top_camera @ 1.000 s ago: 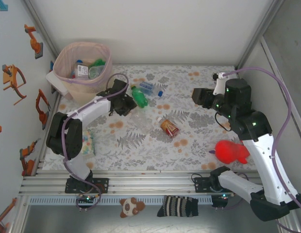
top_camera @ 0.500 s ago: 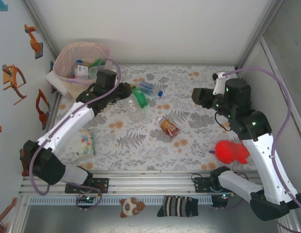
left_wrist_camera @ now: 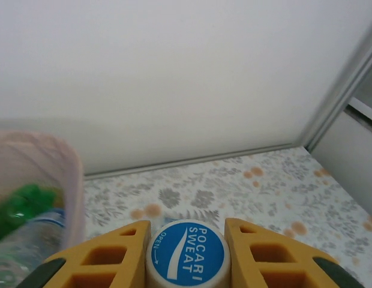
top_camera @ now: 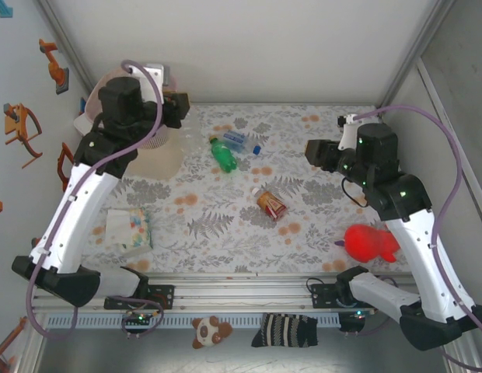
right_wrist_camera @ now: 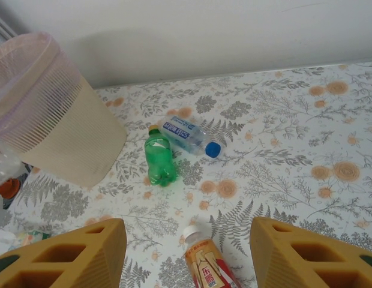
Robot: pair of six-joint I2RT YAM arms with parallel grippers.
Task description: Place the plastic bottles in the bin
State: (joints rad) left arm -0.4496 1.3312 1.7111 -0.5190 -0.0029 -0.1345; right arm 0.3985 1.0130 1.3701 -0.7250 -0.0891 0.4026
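**Student:** Which step is being shown?

**Instructor:** The carry to the bin [top_camera: 159, 151]. The left gripper [left_wrist_camera: 188, 237] is clamping a bottle with a blue cap [left_wrist_camera: 188, 257], one yellow finger pressing on each side of the neck. In the top view, the left arm is reaching high over the bin at the far left corner of the table [top_camera: 225, 241]. In the left wrist view, the pink rim is lying low and to the left, with the bottles already inside [left_wrist_camera: 24, 204] showing through it.

**Student:** What is the next move calling for?

**Instructor:** Judging from the wrist view, the held bottle is hanging near the bin's right rim, not squarely over the opening. The arm is probably needing a small shift toward the middle before the fingers part. Otherwise the bottle could strike the rim and drop outside.

**Student:** And what is lying around it?

**Instructor:** The right gripper [right_wrist_camera: 187, 227] is hovering over the right half of the table, jaws apart, carrying nothing. Three bottles are waiting on the floral surface:

- A green bottle [top_camera: 223, 154] is lying just beside a clear bottle with a blue label [top_camera: 242, 143]. Whether they are touching cannot be told.
- A copper-coloured bottle [top_camera: 270, 203] is lying alone near the centre, below the right gripper.

A red plush toy [top_camera: 371, 242] is sitting by the right arm and a white box with coloured dots [top_camera: 130, 229] by the left arm. Neither belongs in the bin, and both are lying well apart from the bottles. Nothing is standing between the held bottle and the opening.
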